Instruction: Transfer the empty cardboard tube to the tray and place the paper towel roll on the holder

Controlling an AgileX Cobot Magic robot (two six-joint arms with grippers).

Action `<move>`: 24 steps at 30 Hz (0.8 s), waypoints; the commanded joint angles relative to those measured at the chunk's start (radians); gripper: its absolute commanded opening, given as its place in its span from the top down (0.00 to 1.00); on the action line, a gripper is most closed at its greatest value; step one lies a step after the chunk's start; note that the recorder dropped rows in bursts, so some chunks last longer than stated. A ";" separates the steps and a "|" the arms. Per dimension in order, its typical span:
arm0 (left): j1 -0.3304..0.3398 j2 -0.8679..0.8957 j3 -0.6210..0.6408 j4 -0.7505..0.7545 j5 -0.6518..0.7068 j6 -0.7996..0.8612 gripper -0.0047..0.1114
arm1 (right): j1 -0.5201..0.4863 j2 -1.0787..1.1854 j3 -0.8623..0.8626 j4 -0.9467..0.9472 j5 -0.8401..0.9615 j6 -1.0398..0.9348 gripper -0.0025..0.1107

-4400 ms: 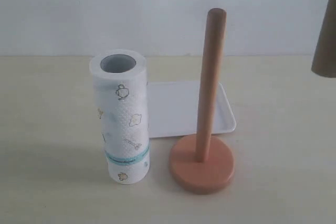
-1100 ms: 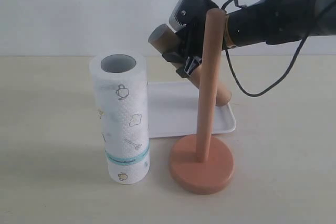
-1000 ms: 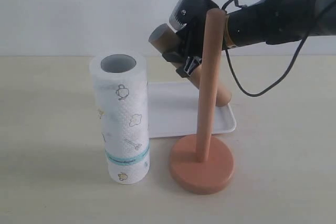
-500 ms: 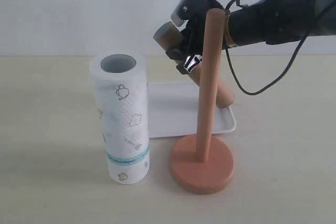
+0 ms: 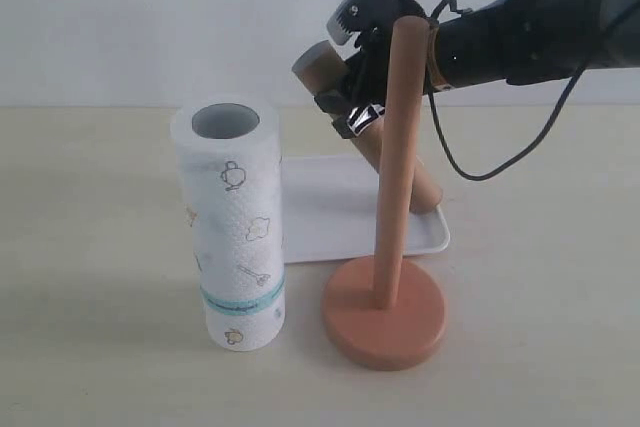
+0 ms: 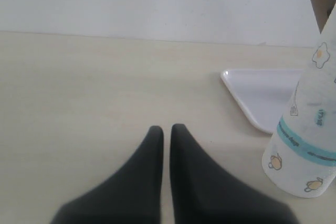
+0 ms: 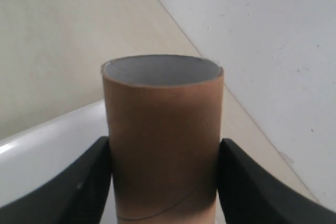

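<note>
My right gripper [image 5: 356, 97] is shut on the empty cardboard tube [image 5: 322, 63], which slants down over the white tray [image 5: 325, 212]; its lower end sits at the tray's right side, behind the holder's pole. In the right wrist view both fingers press the tube [image 7: 163, 140] with the tray [image 7: 47, 156] below. The paper towel roll [image 5: 232, 227] stands upright, left of the wooden holder [image 5: 390, 237]. My left gripper [image 6: 165, 132] is shut and empty above the table, with the roll [image 6: 307, 129] and the tray [image 6: 262, 95] off to one side.
A pale wall rises behind the beige table [image 5: 90, 247]. The right arm and its cable [image 5: 520, 147] hang over the table's back right. The holder's round base [image 5: 385, 325] lies just in front of the tray.
The tube came in from the right in my right gripper. Over the last second its lower end slid down on the tray. Roll, holder and left gripper stay put.
</note>
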 commanded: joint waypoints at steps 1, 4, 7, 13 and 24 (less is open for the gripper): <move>0.003 -0.003 0.003 -0.004 0.001 0.001 0.92 | 0.002 -0.002 -0.007 0.004 0.002 0.038 0.61; 0.003 -0.003 0.003 -0.004 0.001 0.001 0.92 | 0.000 -0.002 -0.005 0.004 0.002 0.062 0.61; 0.003 -0.003 0.003 -0.004 0.001 0.001 0.92 | 0.000 -0.002 0.004 0.004 -0.010 0.026 0.61; 0.003 -0.003 0.003 -0.004 0.001 0.001 0.92 | 0.000 -0.002 0.008 0.004 -0.050 -0.016 0.61; 0.003 -0.003 0.003 -0.004 0.001 0.001 0.92 | 0.000 -0.002 0.008 0.004 -0.028 0.047 0.35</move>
